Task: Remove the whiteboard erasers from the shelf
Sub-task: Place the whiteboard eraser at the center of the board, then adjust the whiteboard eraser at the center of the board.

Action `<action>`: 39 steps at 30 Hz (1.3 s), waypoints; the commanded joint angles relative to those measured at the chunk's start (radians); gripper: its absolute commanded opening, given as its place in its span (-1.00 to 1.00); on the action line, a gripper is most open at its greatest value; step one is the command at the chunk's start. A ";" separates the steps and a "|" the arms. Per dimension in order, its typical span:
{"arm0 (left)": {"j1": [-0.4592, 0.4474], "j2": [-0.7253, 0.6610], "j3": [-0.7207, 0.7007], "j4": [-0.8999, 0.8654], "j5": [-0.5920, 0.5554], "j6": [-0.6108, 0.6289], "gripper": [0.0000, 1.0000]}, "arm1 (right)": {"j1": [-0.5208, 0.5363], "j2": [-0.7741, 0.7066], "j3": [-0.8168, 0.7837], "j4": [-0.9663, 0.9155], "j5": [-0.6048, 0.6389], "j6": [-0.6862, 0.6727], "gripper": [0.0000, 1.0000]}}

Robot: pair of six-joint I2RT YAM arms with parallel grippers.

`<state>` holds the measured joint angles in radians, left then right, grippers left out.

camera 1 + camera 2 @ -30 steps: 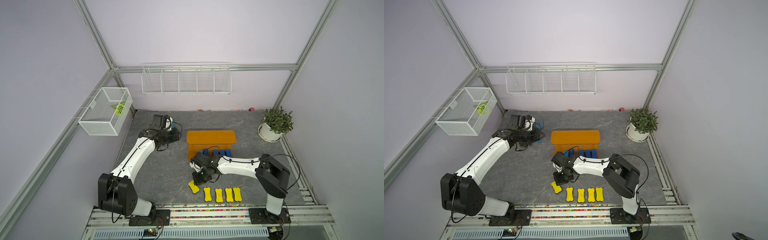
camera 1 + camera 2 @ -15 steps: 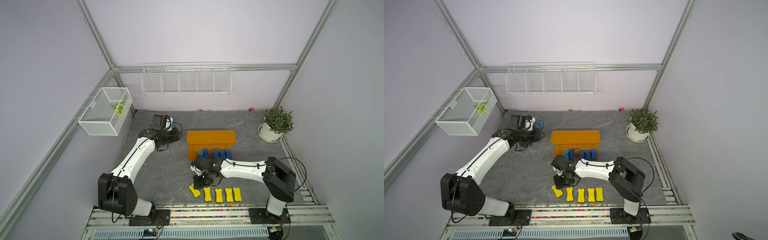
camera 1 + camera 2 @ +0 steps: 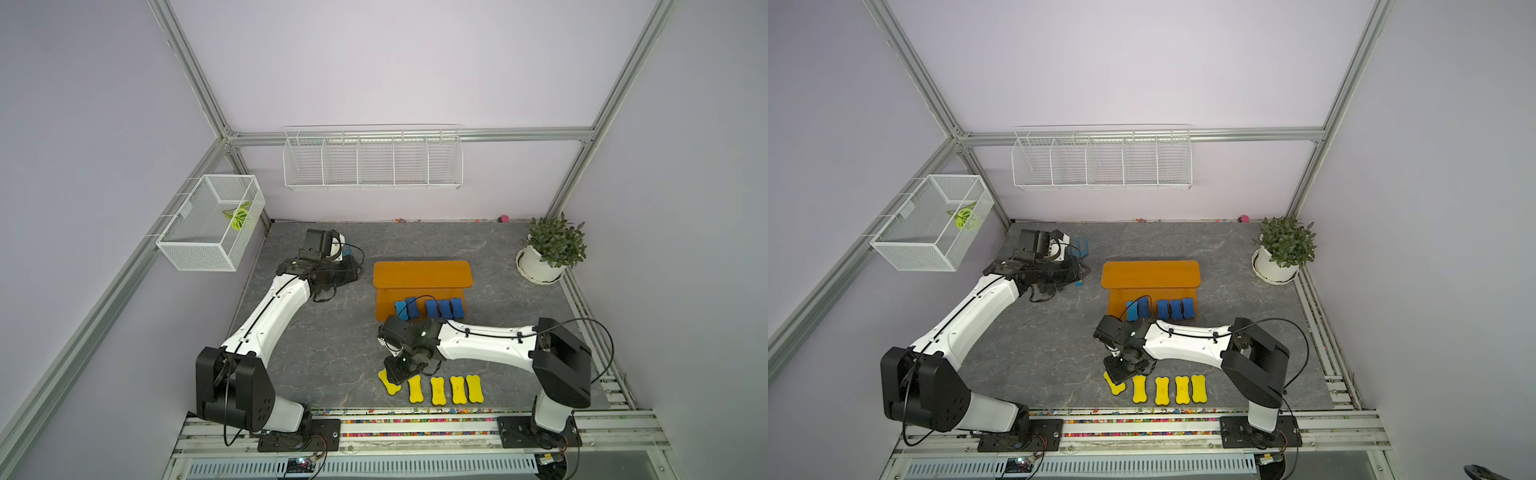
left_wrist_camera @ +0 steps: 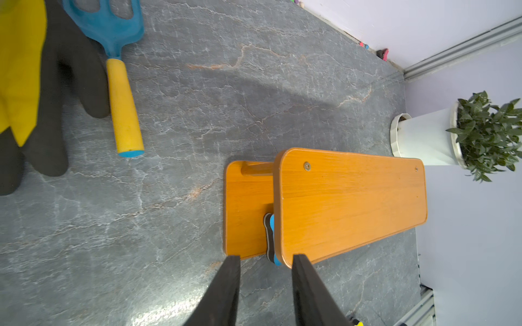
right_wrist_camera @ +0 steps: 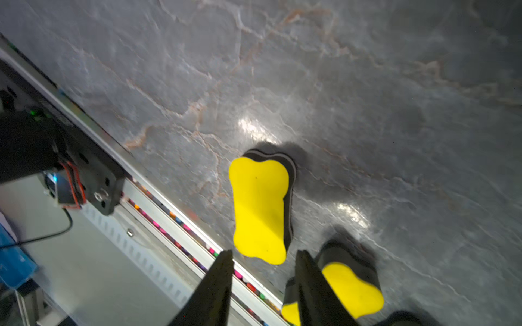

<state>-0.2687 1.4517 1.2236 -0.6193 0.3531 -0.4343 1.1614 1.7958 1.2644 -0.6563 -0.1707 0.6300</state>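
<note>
Now: right gripper (image 5: 265,254) jaws stand apart, gripping nothing. Skewed yellow eraser (image 5: 260,209) lies flat on tabletop (image 5: 367,84) just ahead of the jaw tips, ending the row of four other yellow erasers (image 3: 438,390) along the front edge. Five blue erasers (image 3: 432,308) sit on the lower tier of the shelf (image 3: 422,274). Left gripper (image 4: 266,256) jaws likewise apart and empty, pointed at the shelf's end.

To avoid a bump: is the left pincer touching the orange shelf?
Apart. In both top views, a strip of grey table shows between the left pincer and the shelf.
</note>
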 commanded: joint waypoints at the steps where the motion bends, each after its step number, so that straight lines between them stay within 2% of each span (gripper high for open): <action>1: 0.017 -0.033 -0.008 -0.022 -0.055 -0.010 -0.27 | 0.024 0.023 0.051 -0.064 0.143 -0.070 0.13; 3: 0.029 -0.045 -0.007 -0.026 -0.078 -0.015 -0.27 | 0.039 0.051 0.078 -0.065 0.170 -0.088 0.25; 6: 0.047 -0.059 -0.013 -0.028 -0.095 -0.022 -0.26 | 0.054 0.093 0.116 -0.073 0.191 -0.114 0.33; 12: 0.099 -0.073 -0.047 -0.016 -0.057 -0.036 -0.26 | 0.083 0.149 0.164 -0.108 0.238 -0.141 0.45; 15: 0.103 -0.080 -0.059 -0.010 -0.052 -0.037 -0.25 | 0.096 0.178 0.190 -0.128 0.278 -0.145 0.58; 18: 0.105 -0.080 -0.059 -0.013 -0.051 -0.035 -0.25 | 0.101 0.216 0.225 -0.151 0.310 -0.145 0.62; 22: 0.105 -0.081 -0.058 -0.013 -0.052 -0.034 -0.25 | 0.104 0.244 0.246 -0.165 0.345 -0.145 0.62; 28: 0.106 -0.076 -0.059 -0.009 -0.045 -0.032 -0.25 | 0.094 0.254 0.245 -0.168 0.369 -0.130 0.52; 34: 0.107 -0.065 -0.064 0.001 -0.029 -0.037 -0.25 | 0.060 0.214 0.188 -0.127 0.324 -0.105 0.34; 39: 0.106 -0.053 -0.060 0.006 -0.021 -0.038 -0.25 | 0.026 0.176 0.145 -0.088 0.238 -0.095 0.22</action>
<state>-0.1680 1.3888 1.1702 -0.6262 0.3153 -0.4633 1.2030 2.0300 1.4384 -0.7712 0.1238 0.5167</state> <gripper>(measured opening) 0.373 0.617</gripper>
